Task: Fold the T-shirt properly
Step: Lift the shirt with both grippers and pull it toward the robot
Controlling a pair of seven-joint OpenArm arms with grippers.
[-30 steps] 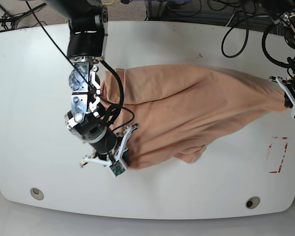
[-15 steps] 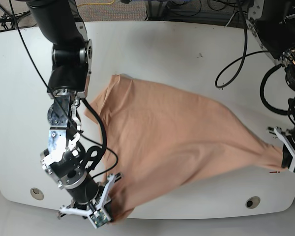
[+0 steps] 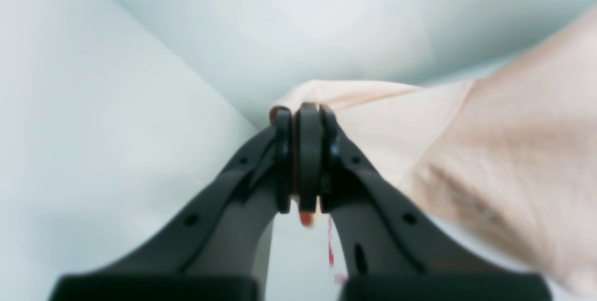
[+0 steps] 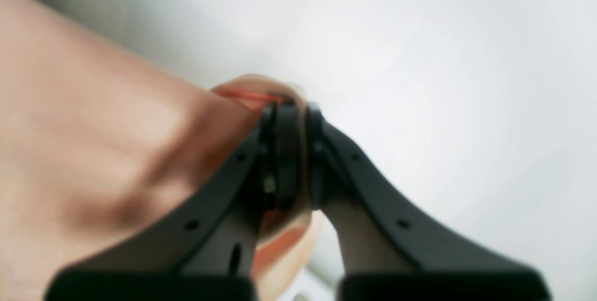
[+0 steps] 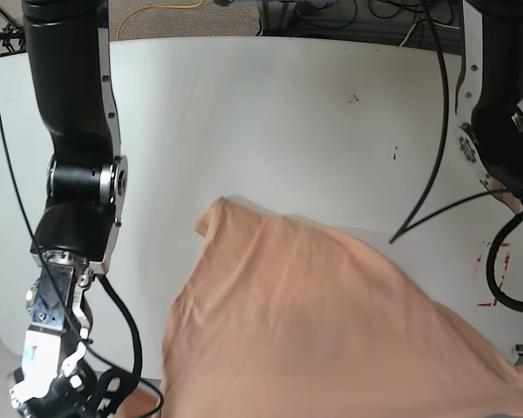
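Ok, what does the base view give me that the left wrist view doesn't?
Only the base view shows the shirt spread wide across the table, both arms reaching down past the near edge, and the red marks on the table by the left arm. Neither pincer is in that frame. Only the left wrist view shows the left pincer, shut on a bunched bit of cloth. Both show the peach shirt and the white table.
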